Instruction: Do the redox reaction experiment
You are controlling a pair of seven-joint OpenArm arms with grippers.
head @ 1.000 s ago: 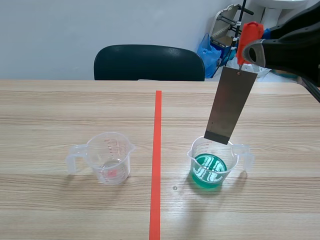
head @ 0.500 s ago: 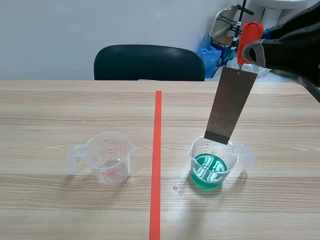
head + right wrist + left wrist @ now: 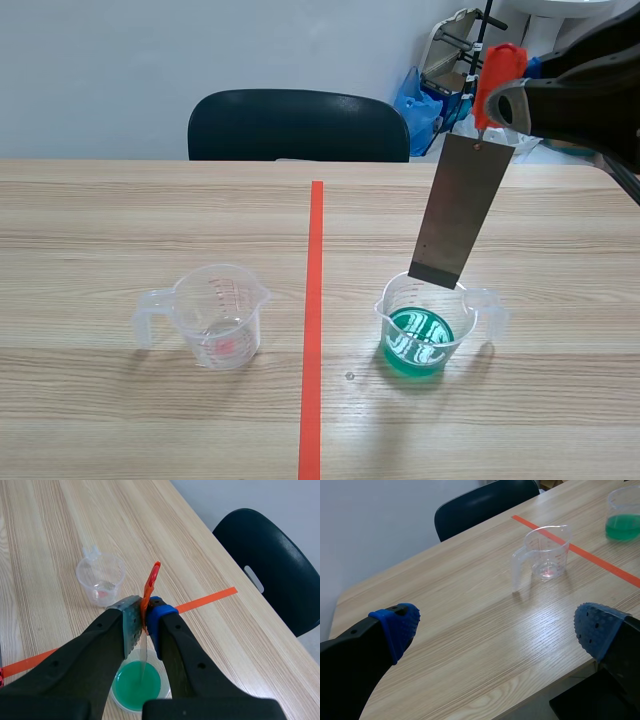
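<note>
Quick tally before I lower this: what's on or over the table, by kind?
Cups: 2, the clear cup and the green-filled cup
Metal plate: 1, hanging over the green-filled cup
Clip: 1, orange, in the right gripper
Total: 4

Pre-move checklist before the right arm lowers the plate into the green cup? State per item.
1. Right pincer shut on orange clip: ok.
2. Metal plate over green cup: ok; the right wrist view lines it up above the green liquid.
3. Plate's lower edge not yet in the liquid: ok.
4. Green cup upright on table: ok.
5. Plate plumb: cannot tell; scene view shows it slanted.
6. Left pincer open, apart from clear cup: ok.
</note>
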